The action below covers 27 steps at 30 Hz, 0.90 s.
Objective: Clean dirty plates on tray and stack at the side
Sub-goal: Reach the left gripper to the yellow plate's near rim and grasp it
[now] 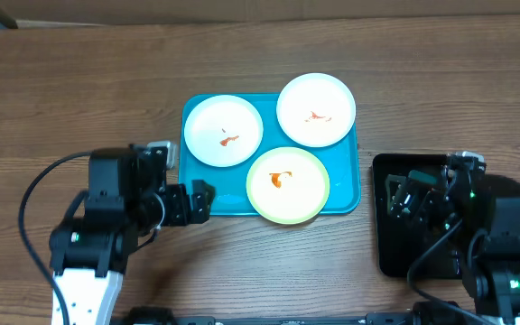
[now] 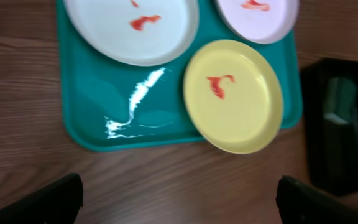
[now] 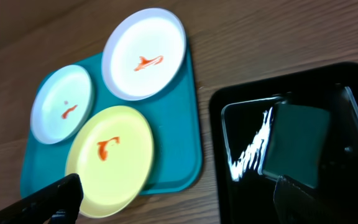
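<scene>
Wood-grain counter point(image 1: 79, 90) fills the scene, with the turquoise tray point(image 1: 199, 190) lying at its middle. All three plates sit on the tray. One white plate point(image 1: 223, 131) rests at its far left. The other white plate point(image 1: 316, 110) rests at its far right and reaches out past the far rim. The pale yellow-green plate point(image 1: 288, 185) lies nearest the arms, its edge riding over the near rim. Each plate carries a small orange-red smear.

The left hand point(image 2: 179, 200) hovers over bare counter just beside the tray's near left corner, fingers spread fully wide and gripping nothing. The right hand point(image 3: 179, 205) is equally wide open and empty. It hangs over a black tray point(image 1: 382, 257) that sits on the counter just right of the turquoise one. A dark green block point(image 3: 297, 146) lies inside that black tray, apart from the fingers.
</scene>
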Available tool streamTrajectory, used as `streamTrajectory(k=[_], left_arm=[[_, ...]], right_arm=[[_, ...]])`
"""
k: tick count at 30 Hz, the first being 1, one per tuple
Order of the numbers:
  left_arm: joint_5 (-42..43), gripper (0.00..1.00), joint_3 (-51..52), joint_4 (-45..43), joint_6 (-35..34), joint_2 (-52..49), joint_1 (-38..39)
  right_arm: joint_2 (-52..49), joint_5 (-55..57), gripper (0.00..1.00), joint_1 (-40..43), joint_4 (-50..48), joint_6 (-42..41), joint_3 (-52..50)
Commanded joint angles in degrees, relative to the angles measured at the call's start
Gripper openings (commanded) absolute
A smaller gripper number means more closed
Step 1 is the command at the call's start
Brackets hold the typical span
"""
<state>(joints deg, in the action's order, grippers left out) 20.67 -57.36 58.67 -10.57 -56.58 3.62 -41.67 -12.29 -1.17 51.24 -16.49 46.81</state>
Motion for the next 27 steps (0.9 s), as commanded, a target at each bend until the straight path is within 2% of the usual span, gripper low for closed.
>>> streamTrajectory(k=[1,3,5,6,9,13,17,22,27], left_arm=[[9.8,1.0,-1.6,0.2,-0.2,-3.3,-0.3],[10.3,1.0,-1.6,-0.7,-0.6,-5.1,-0.3],[10.7,0.85,-1.6,-1.7,-1.5,-7.0,0.3],[9.7,0.82,-1.6,-2.0,-2.4,-7.9,0.9],[5.8,0.83,-1.6,-3.1,-7.2,-11.0,4.6],[5.7,0.84,-1.6,-6.6,-12.7,-15.4,11.9],[5.6,0.82,-1.6,-8.2,-23.7,-21.4,17.4],[5.6,0.77,-1.6,-8.1,-34.6,-29.1,20.9],[4.3,0.75,-1.6,-8.5,-39.7,-36.1,22.9]], right_arm=[[-0.6,-5.2,1.0,0.2,0.1,-0.2,3.1],[-0.5,-5.1,1.0,0.2,0.0,0.0,3.5],[-0.6,-3.3,1.0,0.2,0.2,0.1,3.5],[-0.7,-2.1,1.0,0.2,0.7,-0.3,3.5],[-2.5,3.2,1.0,0.2,4.4,-3.9,4.6],[-7.8,6.8,0.99,0.2,8.4,-4.3,8.2],[-12.5,7.8,1.0,0.2,9.6,-4.1,11.2],[-14.8,7.8,1.0,0.2,9.3,-4.1,11.5],[-15.0,7.8,1.0,0.2,9.5,-4.1,11.5]])
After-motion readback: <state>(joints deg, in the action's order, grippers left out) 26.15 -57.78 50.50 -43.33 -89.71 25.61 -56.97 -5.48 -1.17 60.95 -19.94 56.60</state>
